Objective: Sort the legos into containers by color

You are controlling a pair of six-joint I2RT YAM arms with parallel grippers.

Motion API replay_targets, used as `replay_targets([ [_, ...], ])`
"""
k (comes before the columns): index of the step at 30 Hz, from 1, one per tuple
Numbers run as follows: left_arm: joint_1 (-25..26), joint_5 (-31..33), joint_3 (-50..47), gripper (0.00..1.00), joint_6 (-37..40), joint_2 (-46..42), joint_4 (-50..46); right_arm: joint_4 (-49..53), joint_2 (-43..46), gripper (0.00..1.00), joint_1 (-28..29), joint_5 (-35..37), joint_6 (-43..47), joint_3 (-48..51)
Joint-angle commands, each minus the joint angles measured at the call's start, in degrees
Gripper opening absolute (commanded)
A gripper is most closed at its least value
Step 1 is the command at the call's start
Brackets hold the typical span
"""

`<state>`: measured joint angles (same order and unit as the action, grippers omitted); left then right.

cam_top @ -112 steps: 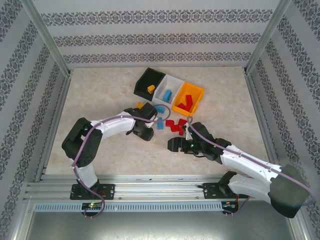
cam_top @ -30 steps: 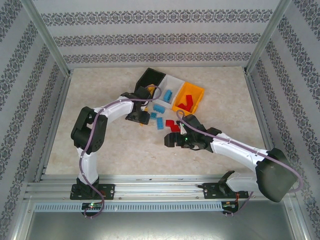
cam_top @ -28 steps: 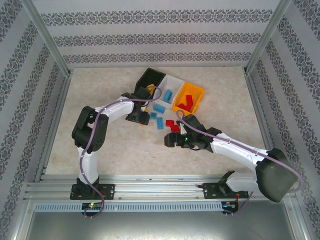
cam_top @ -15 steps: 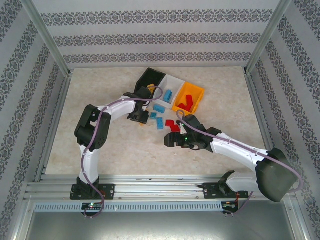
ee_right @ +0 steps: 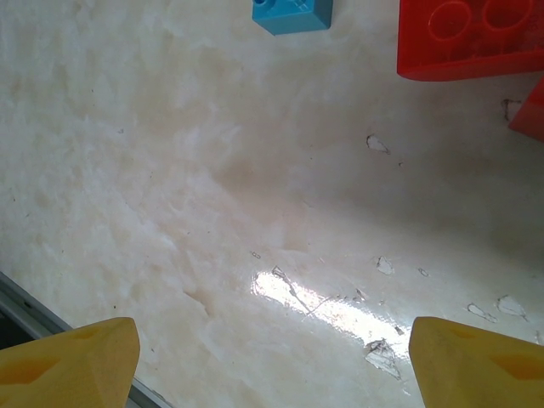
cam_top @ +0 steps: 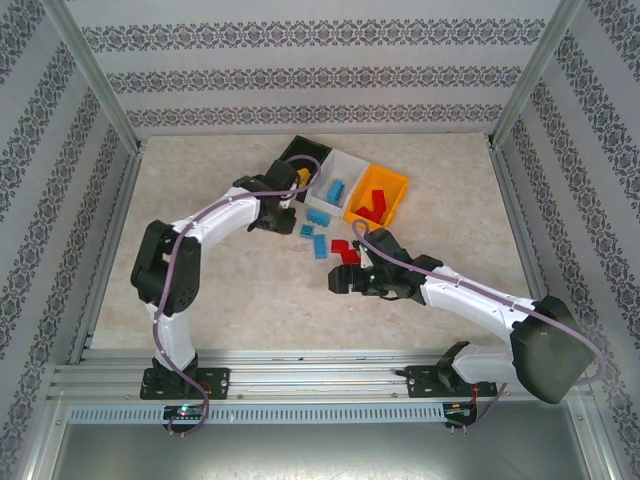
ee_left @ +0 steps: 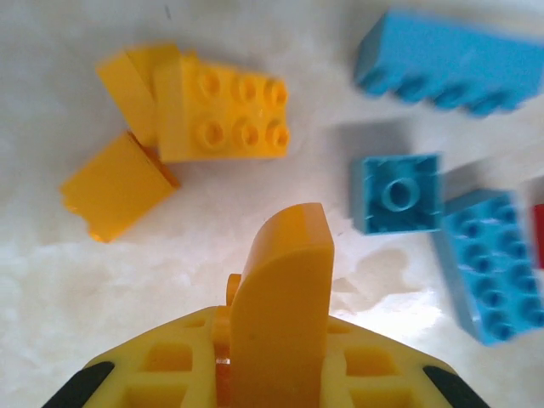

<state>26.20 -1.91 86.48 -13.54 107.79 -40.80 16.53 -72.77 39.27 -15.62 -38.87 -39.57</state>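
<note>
Lego of orange-yellow (ee_left: pixel 285 280), rounded at the top, clamped upright between the yellow fingers (ee_left: pixel 170 365) of the left gripper (ee_left: pixel 276 361), seen close in the left wrist view. Below it on the pale table (ee_left: pixel 76 280): a studded orange-yellow brick (ee_left: pixel 223 115) touching smooth orange-yellow pieces (ee_left: pixel 115 183). To the right, three light blue ones: a long brick (ee_left: pixel 442 59), a small square brick (ee_left: pixel 398 194), and a studded plate (ee_left: pixel 493 255) just beside the square.

From above, another account: left gripper (cam_top: pixel 292 183) at the near edge of the black bin (cam_top: pixel 310 150), the orange-yellow bricks beneath hidden by the arm, the grip too small to judge. Left arm rising from its base, then reaching forward and rightward to the bins.

Right wrist view: yellow fingertips (ee_right: pixel 68 361) of the right gripper (ee_right: pixel 272 374) at the bottom corners, spread wide with nothing between. A blue brick (ee_right: pixel 293 13) and a red brick (ee_right: pixel 472 38) at the top edge.

From above, right gripper (cam_top: pixel 338 282) low over the table, just short of the loose red legos (cam_top: pixel 345 250), arm lying long toward the left. Also from above: loose blue legos (cam_top: pixel 318 217) near the bins. Black bin, white bin (cam_top: pixel 352 163) and orange-yellow bin (cam_top: pixel 395 178) joined in a row. A blue piece (cam_top: pixel 336 188) in the white bin, red pieces (cam_top: pixel 372 212) in the orange-yellow bin.
</note>
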Motion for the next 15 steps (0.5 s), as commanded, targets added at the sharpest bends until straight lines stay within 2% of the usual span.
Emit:
replay_targets([
  [1, -1.45, 0.99, 6.65, 0.19, 1.85, -2.26, -1.81, -1.81, -1.12, 0.83, 0.32, 0.51, -0.41, -0.68],
  [10, -3.23, 5.99, 26.21, 0.20, 7.22, 9.75, 0.87, -1.38, -1.50, 0.83, -0.09, 0.09, 1.05, -2.14],
  [15, -3.78, 6.69, 35.47, 0.20, 7.87, 18.23, 2.46, -1.79, -0.96, 0.83, -0.84, -0.24, 2.39, -2.79],
])
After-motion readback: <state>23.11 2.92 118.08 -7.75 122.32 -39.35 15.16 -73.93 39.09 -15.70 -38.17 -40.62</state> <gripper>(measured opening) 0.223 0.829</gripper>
